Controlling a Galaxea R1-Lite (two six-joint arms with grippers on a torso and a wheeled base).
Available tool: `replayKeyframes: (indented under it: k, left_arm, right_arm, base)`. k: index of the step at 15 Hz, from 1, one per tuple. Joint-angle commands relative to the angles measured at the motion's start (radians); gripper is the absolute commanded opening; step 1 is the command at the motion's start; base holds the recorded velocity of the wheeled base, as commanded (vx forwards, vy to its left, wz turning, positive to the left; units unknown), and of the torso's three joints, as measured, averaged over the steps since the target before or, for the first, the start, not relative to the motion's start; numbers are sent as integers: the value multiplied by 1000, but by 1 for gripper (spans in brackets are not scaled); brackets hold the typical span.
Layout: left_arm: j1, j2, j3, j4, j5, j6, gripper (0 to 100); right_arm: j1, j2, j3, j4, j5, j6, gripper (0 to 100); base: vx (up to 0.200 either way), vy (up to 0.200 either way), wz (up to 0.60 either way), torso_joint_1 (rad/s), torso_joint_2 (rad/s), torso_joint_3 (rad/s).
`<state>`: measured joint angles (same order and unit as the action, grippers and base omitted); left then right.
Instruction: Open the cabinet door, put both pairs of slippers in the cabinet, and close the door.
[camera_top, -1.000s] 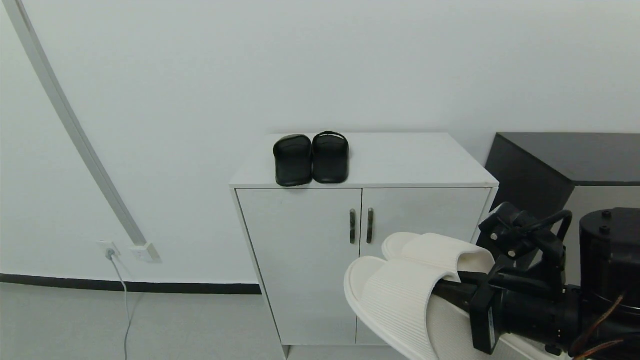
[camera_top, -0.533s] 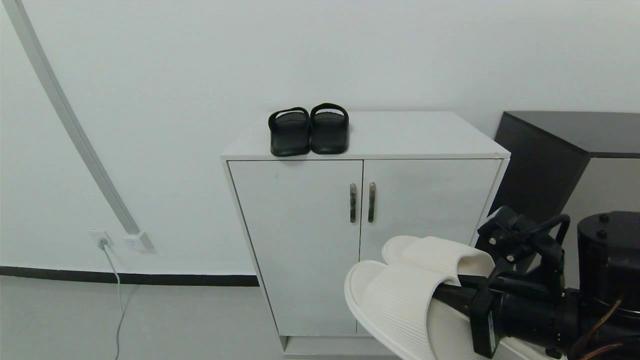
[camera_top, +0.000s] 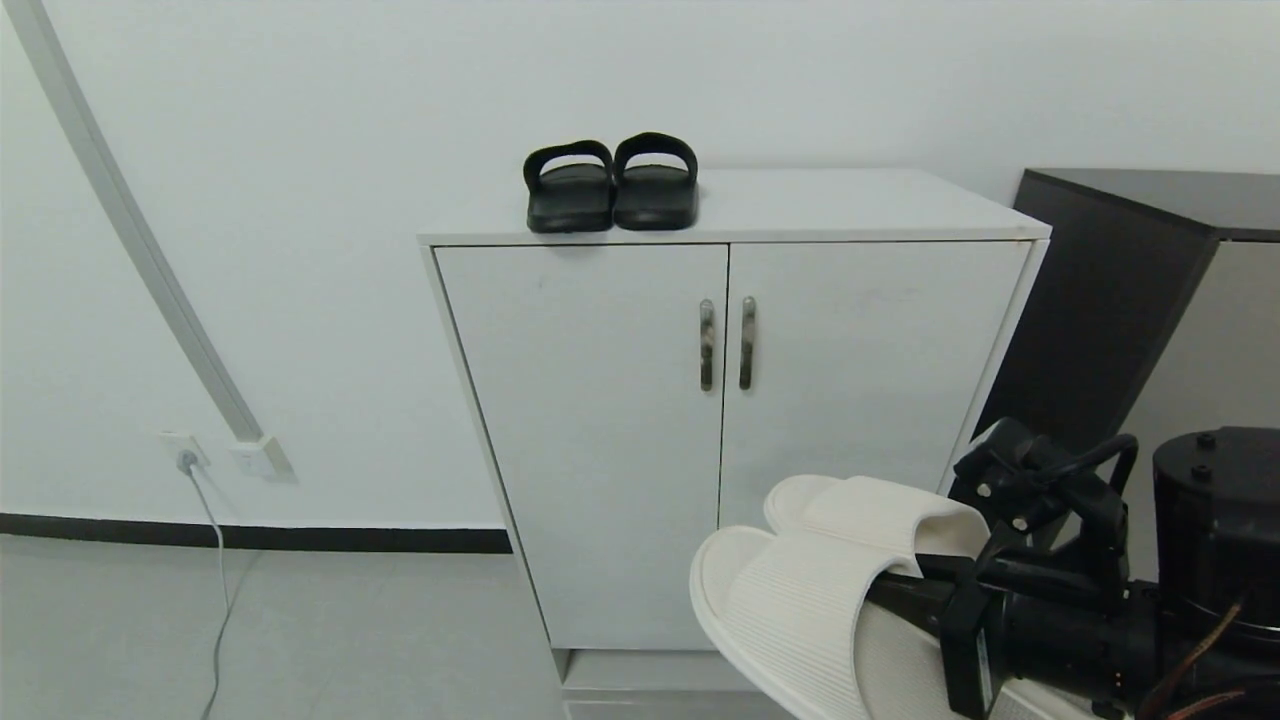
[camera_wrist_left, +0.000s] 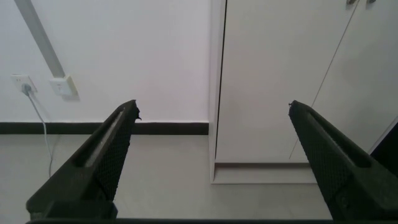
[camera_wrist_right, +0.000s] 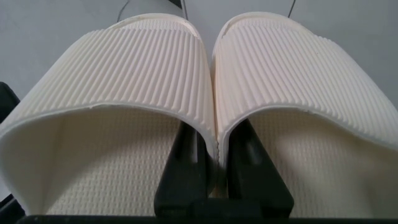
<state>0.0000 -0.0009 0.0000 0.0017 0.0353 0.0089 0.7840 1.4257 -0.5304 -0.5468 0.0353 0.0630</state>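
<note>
Against that white wall (camera_top: 300, 150) the cabinet (camera_top: 600, 450) stood shut. Your right gripper (camera_wrist_right: 214, 149) pinched both white slippers (camera_top: 800, 600) by their straps, left gripper (camera_wrist_left: 212, 107) gaping, free for a door handle (camera_top: 707, 345).

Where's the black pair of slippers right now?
Head view: black slippers sit on the cabinet top, toward its left side, above the closed left door.

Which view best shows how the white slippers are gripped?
Right wrist view: the right gripper pinches the touching inner straps of the white slippers. Head view shows the pair sideways, grip hidden. Left wrist view faces the cabinet.
</note>
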Motion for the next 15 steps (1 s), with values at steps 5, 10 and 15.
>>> replayKeyframes:
  k: [5, 10, 15]
  left_arm:
    - [0, 1, 0, 0, 3, 0, 100]
    - [0, 1, 0, 0, 3, 0, 100]
    - [0, 1, 0, 0, 1, 0, 100]
  right_arm:
    - [0, -1, 6, -2, -2, -8, 0]
    - [0, -4, 12, -2, -2, -28, 0]
    - [0, 1, 17, -2, 0, -28, 0]
  base:
    - [0, 0, 0, -47, 332, 278]
    - [40, 0, 0, 1, 30, 22]
    - [80, 0, 0, -3, 3, 5]
